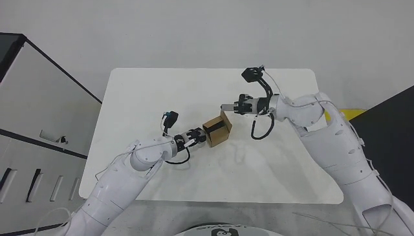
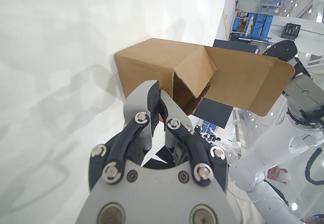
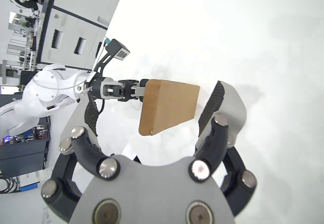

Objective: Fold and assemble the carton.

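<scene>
Mid-fold: our left gripper (image 2: 158,101) pinches the carton (image 1: 217,130) at the middle of the table (image 1: 162,94). Our right gripper (image 1: 226,107), fingers (image 3: 212,103) spread, hovers just beside the carton. Next, we judge, the open flap (image 2: 253,80) needs pressing shut.

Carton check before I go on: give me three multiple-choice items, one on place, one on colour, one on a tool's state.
1. The carton lies: A on the table between both tools; B on the floor; C on a cabinet.
2. Its colour: A white; B brown; C blue.
3. The right tool is: A shut on the carton; B shut, empty; C open.
Key: A, top view shows it between left tool and right tool; B, plain brown card; C, fingers spread wide.
</scene>
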`<action>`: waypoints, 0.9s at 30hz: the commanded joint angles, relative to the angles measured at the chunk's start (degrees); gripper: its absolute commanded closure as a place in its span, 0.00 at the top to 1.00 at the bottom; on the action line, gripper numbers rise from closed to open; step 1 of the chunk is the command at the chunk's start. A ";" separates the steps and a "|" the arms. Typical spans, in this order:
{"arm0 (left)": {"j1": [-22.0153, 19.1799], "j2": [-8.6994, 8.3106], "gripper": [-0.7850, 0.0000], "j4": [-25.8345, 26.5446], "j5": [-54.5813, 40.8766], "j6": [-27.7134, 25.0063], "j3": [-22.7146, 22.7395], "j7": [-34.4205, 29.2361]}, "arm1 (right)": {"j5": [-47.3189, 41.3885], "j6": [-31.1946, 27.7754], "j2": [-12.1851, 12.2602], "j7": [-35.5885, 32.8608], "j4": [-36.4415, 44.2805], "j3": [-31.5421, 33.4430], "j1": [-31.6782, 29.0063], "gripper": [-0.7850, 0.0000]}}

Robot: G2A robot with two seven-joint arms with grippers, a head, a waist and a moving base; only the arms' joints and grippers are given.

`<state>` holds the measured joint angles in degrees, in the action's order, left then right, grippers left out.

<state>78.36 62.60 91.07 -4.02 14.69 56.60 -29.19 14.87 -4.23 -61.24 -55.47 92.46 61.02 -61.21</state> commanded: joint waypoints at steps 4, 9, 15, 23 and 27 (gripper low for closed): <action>0.00 0.00 0.00 0.00 0.00 0.00 0.00 0.00 | -1.13 -0.03 0.00 0.00 -0.01 0.01 -0.02 1.00; 0.00 0.00 0.00 0.00 0.00 0.00 0.00 0.00 | -5.08 0.57 -0.25 2.53 -0.75 0.53 -0.93 1.00; 0.00 0.00 0.00 0.00 0.00 0.00 0.00 0.00 | -9.81 0.41 -0.66 3.63 -2.07 0.38 -0.87 1.00; 0.00 0.00 0.00 0.00 0.00 0.00 0.00 0.00 | -9.81 0.41 -0.66 3.63 -2.07 0.38 -0.87 1.00; 0.00 0.00 0.00 0.00 0.00 0.00 0.00 0.00 | -9.81 0.41 -0.66 3.63 -2.07 0.38 -0.87 1.00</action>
<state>78.36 62.60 91.07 -4.02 14.69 56.60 -29.19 5.06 -3.82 -61.90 -51.84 90.39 61.40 -62.08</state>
